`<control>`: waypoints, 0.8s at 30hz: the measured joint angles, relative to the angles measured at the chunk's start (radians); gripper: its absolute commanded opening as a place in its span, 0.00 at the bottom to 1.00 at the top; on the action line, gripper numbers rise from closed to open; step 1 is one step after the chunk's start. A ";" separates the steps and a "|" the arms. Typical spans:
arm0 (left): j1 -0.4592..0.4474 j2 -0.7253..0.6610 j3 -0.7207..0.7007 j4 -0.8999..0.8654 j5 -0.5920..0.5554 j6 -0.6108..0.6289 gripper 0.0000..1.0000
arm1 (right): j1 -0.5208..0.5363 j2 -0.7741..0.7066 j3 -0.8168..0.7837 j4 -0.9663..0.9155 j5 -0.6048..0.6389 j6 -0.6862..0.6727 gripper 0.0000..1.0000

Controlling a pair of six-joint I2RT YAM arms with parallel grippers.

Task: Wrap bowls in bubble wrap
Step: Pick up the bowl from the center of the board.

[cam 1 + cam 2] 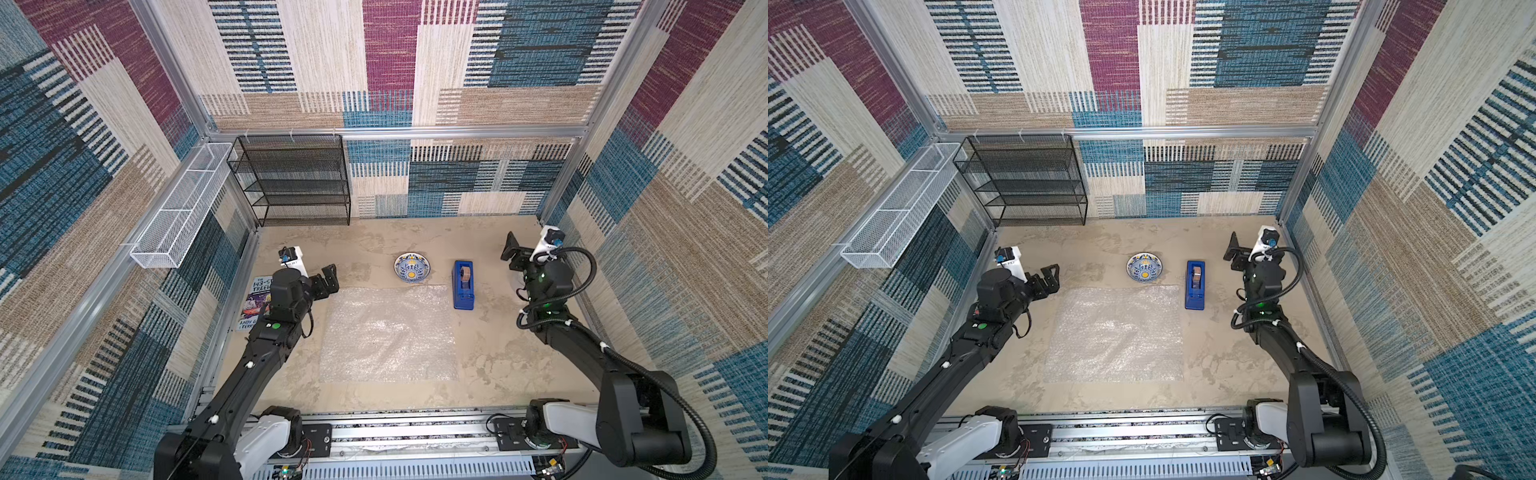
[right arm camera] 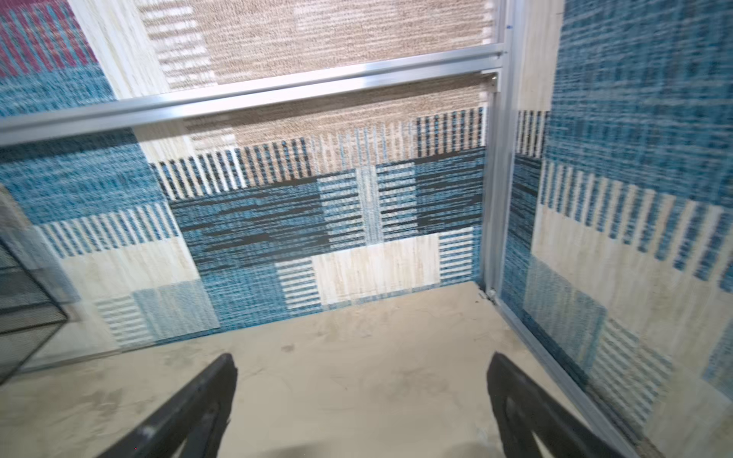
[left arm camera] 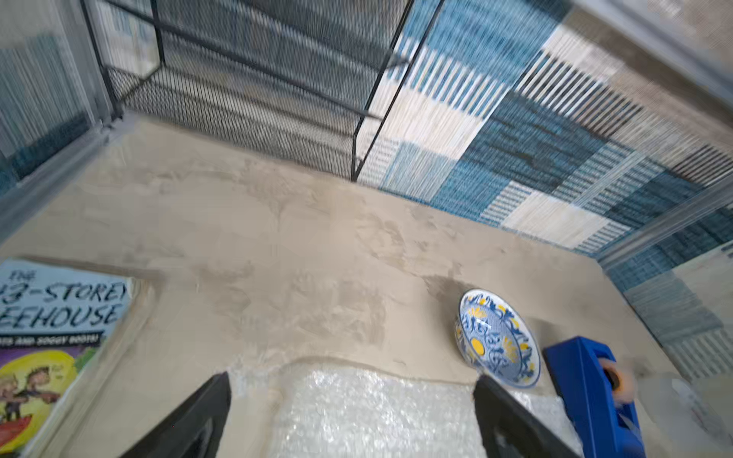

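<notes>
Left jaws apart, empty, hovering by far left corner of bubble wrap (image 1: 388, 334); right jaws apart, empty, raised near far right corner of bench (image 1: 498, 365), facing wall (image 2: 277, 222). Bowl (image 1: 411, 268) on bench just beyond wrap's far edge, tape dispenser (image 1: 463, 284) beside it. Book (image 1: 252, 301) half hidden under left arm (image 1: 266, 353) in top left view, almost wholly in top right view, cover clear in left wrist view.

Small round blue-and-white ceramic bowl (image 3: 497, 337), yellow-centred, on beige table (image 3: 238, 238). Just beside it: clear bubble wrap sheet (image 3: 357, 412); blue rectangular plastic tape dispenser (image 3: 587, 396). Well apart from it: illustrated paperback book (image 3: 51, 337). Left gripper (image 3: 353, 378), jaws wide, near the bowl.
</notes>
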 measured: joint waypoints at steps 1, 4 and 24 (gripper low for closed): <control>0.000 0.025 0.024 -0.049 0.001 -0.014 0.99 | 0.020 -0.014 0.035 -0.070 -0.017 0.034 0.99; -0.010 0.074 0.050 -0.124 0.036 -0.051 1.00 | 0.114 -0.066 0.067 -0.206 -0.016 0.105 0.99; -0.111 0.284 0.176 -0.299 0.207 -0.154 0.98 | 0.337 0.554 0.736 -0.696 -0.280 0.472 0.56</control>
